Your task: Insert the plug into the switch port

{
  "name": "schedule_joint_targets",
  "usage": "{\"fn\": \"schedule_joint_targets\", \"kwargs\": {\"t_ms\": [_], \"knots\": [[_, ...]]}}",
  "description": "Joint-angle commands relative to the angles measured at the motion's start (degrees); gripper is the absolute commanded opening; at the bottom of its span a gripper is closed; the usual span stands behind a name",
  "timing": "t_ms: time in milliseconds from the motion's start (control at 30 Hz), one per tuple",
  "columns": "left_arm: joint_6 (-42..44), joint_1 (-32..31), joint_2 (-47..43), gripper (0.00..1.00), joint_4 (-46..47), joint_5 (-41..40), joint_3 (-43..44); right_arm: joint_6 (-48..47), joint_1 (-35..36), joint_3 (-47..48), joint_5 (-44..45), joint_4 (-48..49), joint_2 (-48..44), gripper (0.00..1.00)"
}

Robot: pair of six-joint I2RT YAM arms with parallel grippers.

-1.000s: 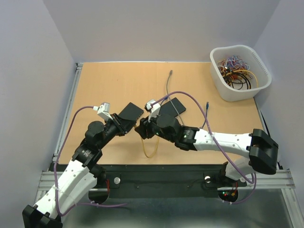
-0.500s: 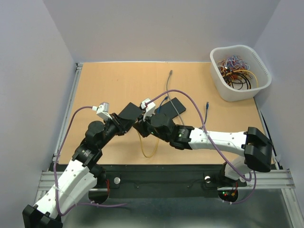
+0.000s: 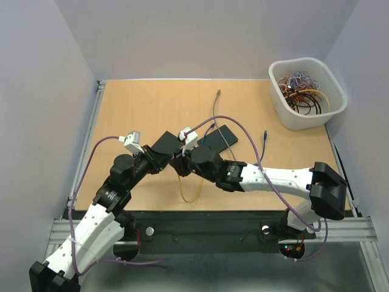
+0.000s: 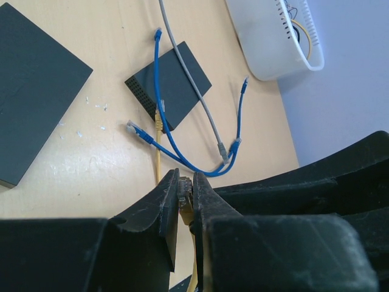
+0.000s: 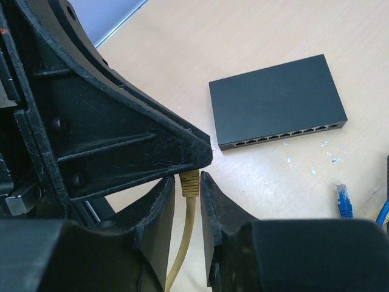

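My left gripper (image 4: pixel 186 184) is shut on the plug (image 4: pixel 185 193) of a yellow cable (image 3: pixel 189 192), held well above the table. My right gripper (image 5: pixel 190 180) meets it from the other side. Its fingers (image 5: pixel 159 207) stand on either side of the yellow boot (image 5: pixel 190 182) just behind the plug, a thin gap showing on the left side, so it is open. From above, both grippers meet near the table's front middle (image 3: pixel 175 161). A black switch (image 5: pixel 276 100) lies flat beyond them, its row of ports facing me in the right wrist view.
A second, smaller black switch (image 4: pixel 169 86) lies further back with blue cables (image 4: pixel 182 155) and a grey cable (image 4: pixel 194 97) across it. A white bin (image 3: pixel 307 91) of tangled wires stands at the back right. A loose blue plug (image 5: pixel 344 201) lies on the table.
My right arm has moved slightly left, its gripper closing partway beside the left gripper and around the yellow cable. The left arm has hardly moved and keeps its hold.
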Motion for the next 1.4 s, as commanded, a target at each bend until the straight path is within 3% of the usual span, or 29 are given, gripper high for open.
{"fn": "schedule_joint_targets", "kwargs": {"t_ms": [0, 367, 700, 733, 767, 833, 867, 967, 1067, 1167, 1367], "knots": [[0.6, -0.3, -0.2, 0.00, 2.9, 1.7, 2.0, -0.2, 0.0, 1.5, 0.4, 1.8, 0.6, 0.30], [0.4, -0.4, -0.8, 0.00, 3.0, 1.8, 1.7, 0.2, 0.0, 0.7, 1.5, 1.8, 0.6, 0.27], [0.5, -0.3, -2.2, 0.00, 3.1, 2.3, 1.3, 1.0, 0.0, -0.1, 1.7, 3.0, 2.0, 0.03], [0.7, -0.3, -2.3, 0.05, 3.1, 2.4, 1.4, 1.0, 0.0, -0.3, 1.7, 3.1, 2.2, 0.02], [1.2, -0.3, -2.3, 0.20, 2.9, 2.3, 1.8, 1.1, 0.0, -0.7, 2.1, 3.1, 2.3, 0.00], [2.3, -0.4, -2.3, 0.37, 1.8, 1.5, 2.6, 1.2, 0.0, -1.0, 2.6, 3.3, 2.5, 0.00], [2.9, -0.4, -2.2, 0.53, 0.1, 0.2, 3.2, 1.3, 0.0, -1.2, 3.5, 3.3, 2.6, 0.00], [6.7, -0.4, -0.5, 0.77, -4.8, -3.8, 7.2, 1.1, -0.1, -2.2, 5.1, 3.1, 3.1, 0.00], [11.2, -0.2, 3.8, 0.87, -9.3, -7.9, 12.4, 1.1, -0.1, -3.0, 6.8, 2.6, 3.4, 0.01], [12.4, -0.1, 9.0, 0.89, -11.9, -11.9, 17.6, 1.3, -0.7, -3.1, 7.2, 1.9, 4.6, 0.00], [10.0, 0.9, 17.4, 0.93, -6.4, -18.6, 19.4, 0.6, -1.4, -0.4, 6.1, -1.2, 10.2, 0.00]]}}
